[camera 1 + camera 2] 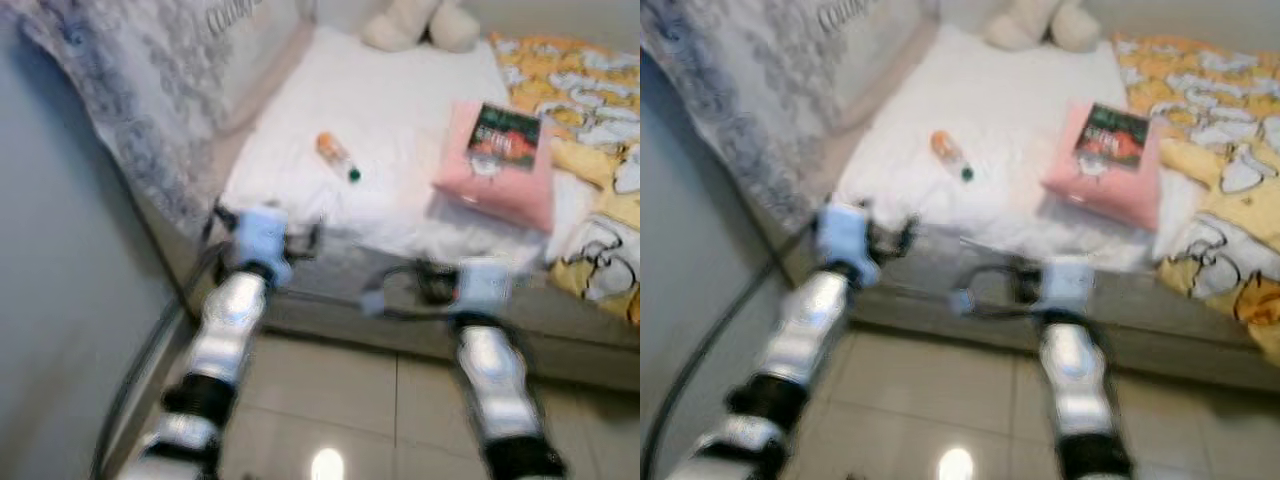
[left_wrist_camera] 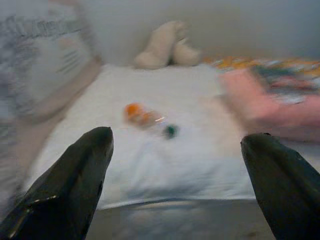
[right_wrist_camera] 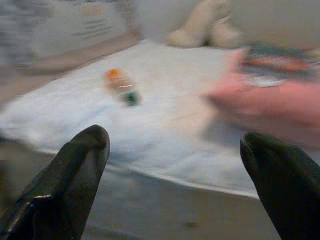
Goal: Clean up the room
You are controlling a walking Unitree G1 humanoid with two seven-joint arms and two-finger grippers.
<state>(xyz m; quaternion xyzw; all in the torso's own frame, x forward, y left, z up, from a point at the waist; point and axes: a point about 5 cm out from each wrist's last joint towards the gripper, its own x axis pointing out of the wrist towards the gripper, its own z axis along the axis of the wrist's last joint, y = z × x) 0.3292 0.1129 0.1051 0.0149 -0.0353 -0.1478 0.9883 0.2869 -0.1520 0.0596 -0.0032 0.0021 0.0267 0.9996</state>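
On the bed's white sheet (image 1: 400,120) we count one small bottle (image 1: 337,157), orange with a green cap, lying flat, one soft pink pillow (image 1: 500,175) carrying what looks like a book (image 1: 503,137), and one plush toy (image 1: 415,22). Our left gripper (image 2: 177,170) and right gripper (image 3: 175,170) hover before the mattress edge, fingers spread apart.

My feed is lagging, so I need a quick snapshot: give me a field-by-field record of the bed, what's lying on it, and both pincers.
surface: bed with white sheet
loose item: small clear bottle with orange contents and green cap, lying on its side on the sheet
pillow: pink pillow, to the bottle's right
on pillow: dark book or packet, cover blurred
head of bed: cream plush toy
right side: yellow patterned blanket
left pincer: open, short of the bed edge, facing the bottle
right pincer: open, short of the bed edge
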